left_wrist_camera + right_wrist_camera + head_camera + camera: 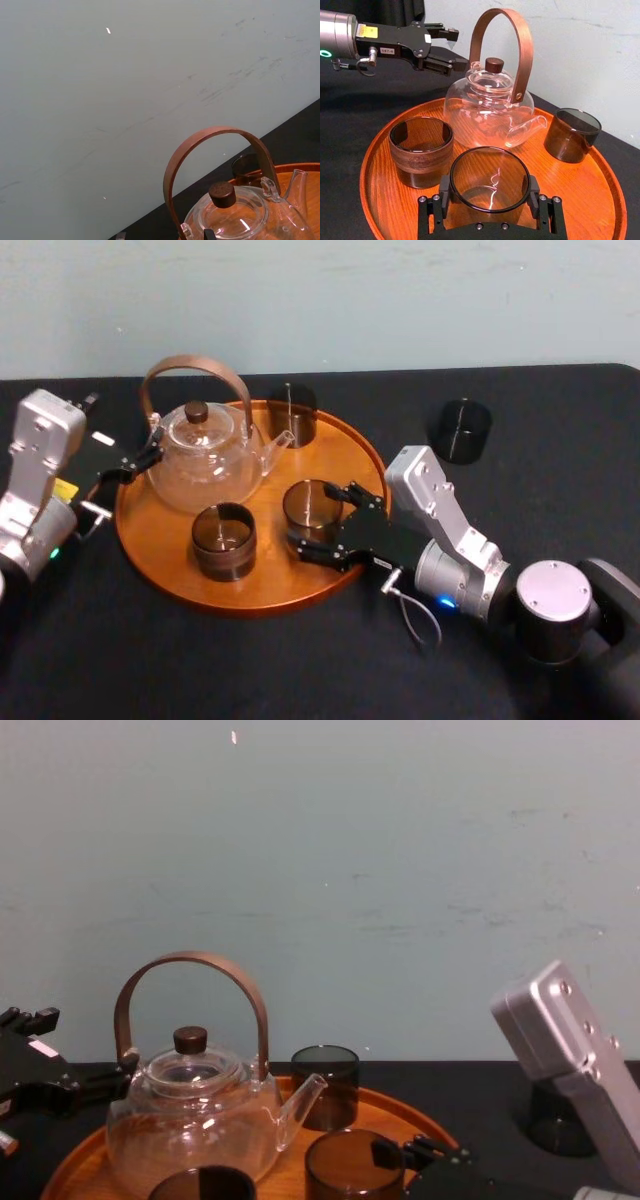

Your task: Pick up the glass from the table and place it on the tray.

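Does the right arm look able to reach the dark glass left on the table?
Probably not yet: the right claw is closed on the front glass on the tray. Once released, bare table leads to the dark glass. The left claw sits by the teapot.

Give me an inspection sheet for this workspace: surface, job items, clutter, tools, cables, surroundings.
Surface: matte black table.
Job's things: round wooden tray left of centre. The table glass stands off the tray, to its right and further back. The gripped glass sits on the tray's right side.
Clutter: teapot, back glass and front glass, all on the tray.
Grippers: right tool shut around the gripped glass. Left tool open, beside the teapot at the tray's left edge.
Cables: cable looping from the right wrist over the table.
Surroundings: pale scuffed wall behind the table; black curtain beside the wall.
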`<state>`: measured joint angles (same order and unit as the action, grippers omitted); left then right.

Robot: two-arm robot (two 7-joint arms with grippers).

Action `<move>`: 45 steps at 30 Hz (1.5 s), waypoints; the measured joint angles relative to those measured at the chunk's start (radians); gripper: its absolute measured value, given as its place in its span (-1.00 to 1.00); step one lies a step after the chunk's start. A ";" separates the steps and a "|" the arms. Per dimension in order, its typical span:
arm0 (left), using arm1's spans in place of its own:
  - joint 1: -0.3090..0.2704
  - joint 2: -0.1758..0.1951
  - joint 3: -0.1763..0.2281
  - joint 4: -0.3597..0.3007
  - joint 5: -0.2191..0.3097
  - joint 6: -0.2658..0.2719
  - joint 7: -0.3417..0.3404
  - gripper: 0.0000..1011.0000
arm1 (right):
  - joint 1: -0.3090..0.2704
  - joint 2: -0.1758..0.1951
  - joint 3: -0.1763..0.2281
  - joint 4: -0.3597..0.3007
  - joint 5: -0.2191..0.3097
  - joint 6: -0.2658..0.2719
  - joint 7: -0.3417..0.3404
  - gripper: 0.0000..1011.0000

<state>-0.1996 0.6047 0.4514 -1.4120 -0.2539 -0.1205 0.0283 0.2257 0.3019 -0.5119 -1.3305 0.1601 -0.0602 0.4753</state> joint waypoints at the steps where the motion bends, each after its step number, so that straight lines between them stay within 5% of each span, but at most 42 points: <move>1: 0.000 0.000 0.000 0.000 0.000 0.000 0.000 1.00 | 0.000 -0.001 0.000 0.002 0.001 0.000 0.001 0.81; 45: 0.000 0.000 0.000 0.000 0.000 0.000 0.000 1.00 | 0.027 -0.014 -0.019 0.058 0.065 0.022 0.038 0.81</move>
<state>-0.1995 0.6047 0.4514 -1.4120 -0.2539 -0.1205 0.0283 0.2523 0.2874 -0.5306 -1.2723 0.2251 -0.0382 0.5133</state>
